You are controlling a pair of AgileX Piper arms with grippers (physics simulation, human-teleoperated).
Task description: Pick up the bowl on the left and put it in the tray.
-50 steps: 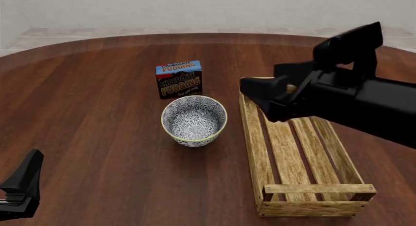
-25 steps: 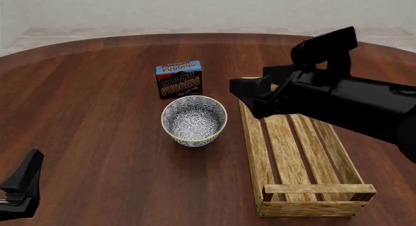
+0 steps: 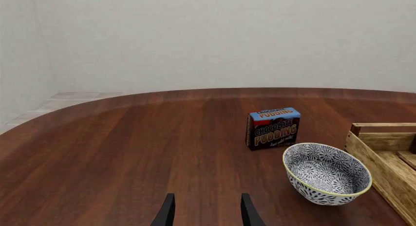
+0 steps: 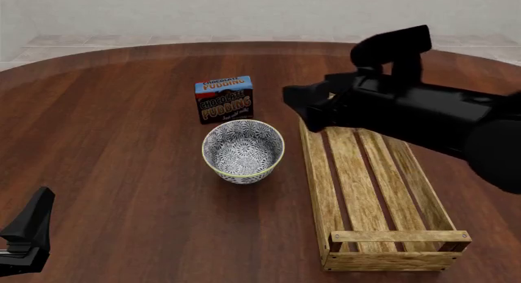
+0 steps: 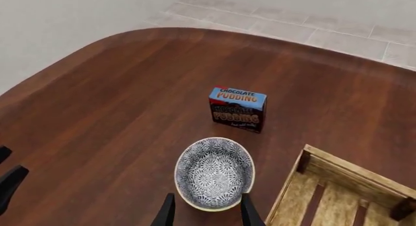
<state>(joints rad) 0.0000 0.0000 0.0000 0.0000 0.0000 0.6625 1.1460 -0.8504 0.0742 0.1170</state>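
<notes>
The bowl (image 4: 243, 152), white with a dense blue-grey pattern and a yellowish rim, stands upright on the table just left of the tray (image 4: 323, 185), a long light-wood slatted crate. My right gripper (image 4: 303, 109) hovers above the tray's far end, right of the bowl and apart from it. Its wrist view shows the fingers (image 5: 167, 214) spread open and empty, with the bowl (image 5: 215, 173) below and the tray (image 5: 344, 197) beside it. My left gripper (image 4: 31, 225) stays low at the near left, open (image 3: 206, 216) and empty, far from the bowl (image 3: 327, 173).
A chocolate pudding box (image 4: 224, 99) stands just behind the bowl, also seen as the pudding box (image 5: 238, 109) and the pudding box (image 3: 273, 128) in the wrist views. The tray's corner (image 3: 383, 138) shows at the left wrist view's edge. The round wooden table ends at a tiled floor beyond.
My right arm has moved left and a little farther out over the tray's far end, closer to the bowl. The left arm, bowl and box have not moved.
</notes>
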